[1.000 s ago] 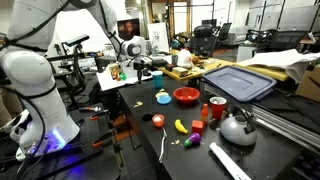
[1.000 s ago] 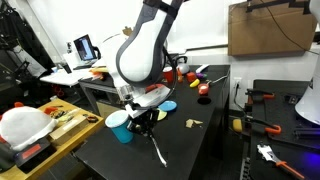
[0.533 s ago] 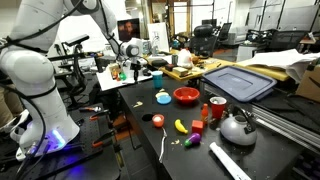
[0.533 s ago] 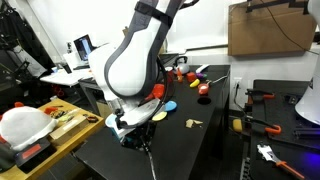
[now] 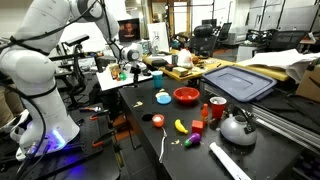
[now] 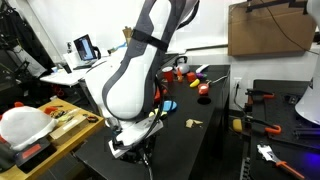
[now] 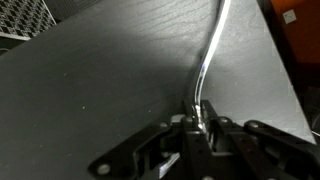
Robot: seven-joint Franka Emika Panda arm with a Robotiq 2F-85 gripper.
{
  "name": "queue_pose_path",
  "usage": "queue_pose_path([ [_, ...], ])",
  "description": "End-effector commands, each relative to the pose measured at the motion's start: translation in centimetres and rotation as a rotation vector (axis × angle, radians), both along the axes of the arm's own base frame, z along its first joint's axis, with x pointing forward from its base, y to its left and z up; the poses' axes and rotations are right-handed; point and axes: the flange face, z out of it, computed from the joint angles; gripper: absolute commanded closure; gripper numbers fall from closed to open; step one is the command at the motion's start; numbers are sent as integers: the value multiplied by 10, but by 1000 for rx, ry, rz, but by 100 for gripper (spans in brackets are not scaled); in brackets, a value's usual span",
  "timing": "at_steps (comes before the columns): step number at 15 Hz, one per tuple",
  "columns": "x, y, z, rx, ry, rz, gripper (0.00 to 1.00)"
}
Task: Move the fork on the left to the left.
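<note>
My gripper (image 7: 197, 122) is shut on the end of a silver fork (image 7: 211, 55), which runs away from the jaws over the dark table (image 7: 90, 80). In an exterior view the gripper (image 6: 140, 157) is low over the table near its close edge, under the bulky white arm, with the fork (image 6: 150, 170) pointing down from it. In an exterior view the gripper (image 5: 131, 62) is far off at the table's back left, and its fork is too small to make out. A second light fork (image 5: 163, 148) lies at the front of that table.
A red bowl (image 5: 186, 96), blue dish (image 5: 163, 97), kettle (image 5: 238, 127), yellow banana (image 5: 181, 125) and red block (image 5: 157, 120) sit mid-table. A side desk with a laptop (image 6: 85, 47) stands beside the table. A yellow scrap (image 6: 190, 123) lies near the arm.
The arm has swung along the table toward its end edge, dragging the held fork with it. The blue cup still stands on the table. The second fork has not moved.
</note>
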Motion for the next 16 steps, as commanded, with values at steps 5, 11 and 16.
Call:
queue_pose_path([
  [5,17,-15,20,-71,-48,5,23],
  [11,31,-50,54,-111,-24,28,0],
  [16,46,-98,64,-112,5,68,0],
])
